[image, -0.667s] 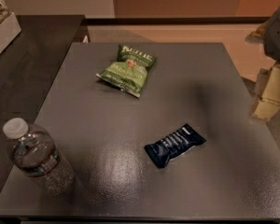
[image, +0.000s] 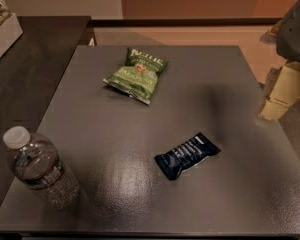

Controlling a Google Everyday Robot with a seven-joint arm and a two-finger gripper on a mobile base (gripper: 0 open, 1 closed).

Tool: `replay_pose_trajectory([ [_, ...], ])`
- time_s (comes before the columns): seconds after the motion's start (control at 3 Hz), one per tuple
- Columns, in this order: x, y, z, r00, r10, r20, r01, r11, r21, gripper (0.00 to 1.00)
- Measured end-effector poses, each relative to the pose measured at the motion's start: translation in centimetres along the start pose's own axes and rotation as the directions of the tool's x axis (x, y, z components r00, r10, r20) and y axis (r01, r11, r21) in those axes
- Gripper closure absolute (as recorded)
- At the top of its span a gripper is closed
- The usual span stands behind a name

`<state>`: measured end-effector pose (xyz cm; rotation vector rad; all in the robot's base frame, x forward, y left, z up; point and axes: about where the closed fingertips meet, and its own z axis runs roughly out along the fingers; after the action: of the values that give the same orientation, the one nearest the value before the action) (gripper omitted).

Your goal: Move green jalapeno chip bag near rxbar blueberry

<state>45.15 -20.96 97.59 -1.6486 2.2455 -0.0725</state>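
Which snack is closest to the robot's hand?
The dark blue rxbar blueberry. The gripper hangs at the right edge of the table, and the bar lies on that side; the green jalapeno chip bag lies farther off.

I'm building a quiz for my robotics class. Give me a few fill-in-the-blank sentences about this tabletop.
The gripper hangs at the picture's ___ edge, away from both packets.
The green jalapeno chip bag and the rxbar blueberry do ___ touch.
The water bottle has a ___ cap.
Missing words: right; not; white.
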Motion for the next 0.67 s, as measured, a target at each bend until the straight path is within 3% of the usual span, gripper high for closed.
replay_pose_trajectory([
  [0.33, -2.2, -2.6, 2.1, 0.995, 0.079, 0.067, -0.079, 0.9968, 0.008, 0.00],
  [0.67, -5.3, -5.8, 4.6, 0.980, 0.134, 0.145, -0.136, 0.9907, 0.002, 0.00],
])
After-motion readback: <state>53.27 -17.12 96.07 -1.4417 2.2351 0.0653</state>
